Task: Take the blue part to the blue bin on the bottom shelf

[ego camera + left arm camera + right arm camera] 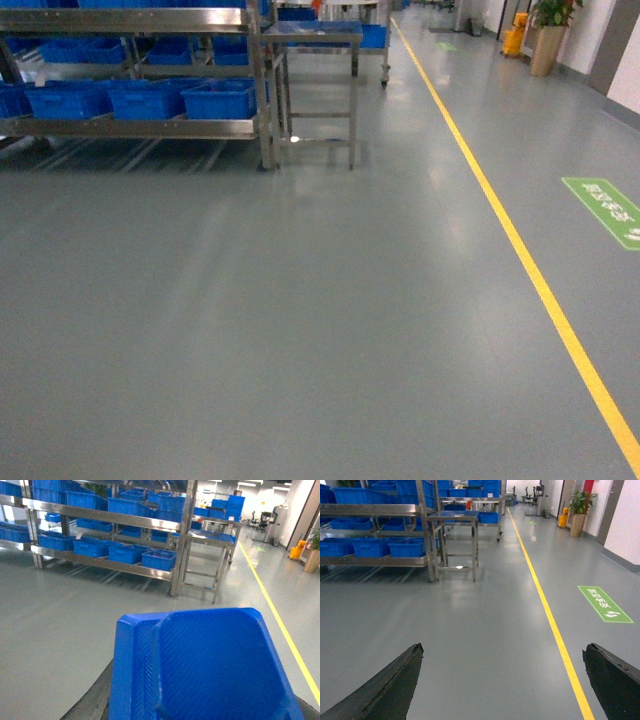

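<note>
Wide grey glossy floor (pixel 300 330) fills the head view, with a long yellow painted line (pixel 520 260) running up its right side and a green rectangular floor sign (pixel 605 210) beyond that line. Far off at upper left stands the tall stainless-steel rack (pixel 130 127), and its bottom shelf (pixel 107 562) carries a row of bright-blue ribbed plastic crates; the nearest to the rack's corner post is the blue bin (pixel 159 559), sitting on the low steel rail. Just beside the rack is a small steel-legged side table (pixel 318 95). A potted plant in a tan planter (pixel 578 517) and a yellow mop bucket (pixel 563 517) wait far down the aisle.

On to the arms! The left gripper (pixel 200 715) is clamped on a smooth, bright-blue, moulded plastic piece with a textured flank, the blue part (pixel 205 665), which blocks most of the left wrist view; only dark finger edges peek out under it. The right gripper (pixel 502 690) is spread wide, its two black fingers (pixel 390 685) at opposite corners with bare floor between them.
</note>
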{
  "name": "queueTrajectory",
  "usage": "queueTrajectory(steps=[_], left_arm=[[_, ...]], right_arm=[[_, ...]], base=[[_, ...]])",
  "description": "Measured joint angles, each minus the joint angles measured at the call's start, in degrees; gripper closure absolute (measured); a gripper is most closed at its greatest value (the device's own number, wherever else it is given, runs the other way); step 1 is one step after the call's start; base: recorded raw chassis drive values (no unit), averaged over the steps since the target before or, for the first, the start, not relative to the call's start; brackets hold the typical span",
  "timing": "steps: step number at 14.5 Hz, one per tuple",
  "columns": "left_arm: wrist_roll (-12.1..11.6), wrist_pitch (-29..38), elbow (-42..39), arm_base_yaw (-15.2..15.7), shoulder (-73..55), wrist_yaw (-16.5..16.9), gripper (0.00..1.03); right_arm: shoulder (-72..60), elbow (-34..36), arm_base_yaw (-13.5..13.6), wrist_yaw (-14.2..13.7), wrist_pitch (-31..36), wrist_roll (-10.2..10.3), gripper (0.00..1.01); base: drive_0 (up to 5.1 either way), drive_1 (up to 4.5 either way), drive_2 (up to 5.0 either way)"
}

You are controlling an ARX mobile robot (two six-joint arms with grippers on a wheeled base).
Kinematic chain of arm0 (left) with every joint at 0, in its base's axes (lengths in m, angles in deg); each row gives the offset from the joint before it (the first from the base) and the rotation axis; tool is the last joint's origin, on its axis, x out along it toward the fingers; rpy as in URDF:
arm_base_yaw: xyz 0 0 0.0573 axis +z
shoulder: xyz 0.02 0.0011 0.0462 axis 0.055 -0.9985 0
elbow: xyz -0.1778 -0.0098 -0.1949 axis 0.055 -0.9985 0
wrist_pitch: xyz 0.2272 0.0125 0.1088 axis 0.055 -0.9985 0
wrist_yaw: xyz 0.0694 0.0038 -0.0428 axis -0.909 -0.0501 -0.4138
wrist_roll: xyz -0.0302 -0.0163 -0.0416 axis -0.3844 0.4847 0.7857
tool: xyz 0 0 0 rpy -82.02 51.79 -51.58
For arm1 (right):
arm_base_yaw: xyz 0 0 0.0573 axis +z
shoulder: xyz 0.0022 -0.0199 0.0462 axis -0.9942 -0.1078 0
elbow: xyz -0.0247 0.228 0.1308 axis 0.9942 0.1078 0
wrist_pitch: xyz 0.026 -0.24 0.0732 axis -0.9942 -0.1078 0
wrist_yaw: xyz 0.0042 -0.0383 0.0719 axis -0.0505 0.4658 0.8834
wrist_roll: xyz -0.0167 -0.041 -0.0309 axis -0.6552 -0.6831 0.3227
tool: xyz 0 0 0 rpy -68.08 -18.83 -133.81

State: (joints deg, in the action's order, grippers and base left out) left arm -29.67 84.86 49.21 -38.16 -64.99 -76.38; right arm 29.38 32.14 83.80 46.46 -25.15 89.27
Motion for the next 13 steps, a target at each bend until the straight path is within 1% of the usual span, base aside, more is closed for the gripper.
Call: queueTrajectory(steps=[13], left_arm=[[0.04,0.09,-0.02,0.00,-0.11,0.00,0.59]], right_arm=[[0.00,0.00,0.00,0.00,0.00,0.00,0.03]], base=[[-0.1,4.26,-4.4]])
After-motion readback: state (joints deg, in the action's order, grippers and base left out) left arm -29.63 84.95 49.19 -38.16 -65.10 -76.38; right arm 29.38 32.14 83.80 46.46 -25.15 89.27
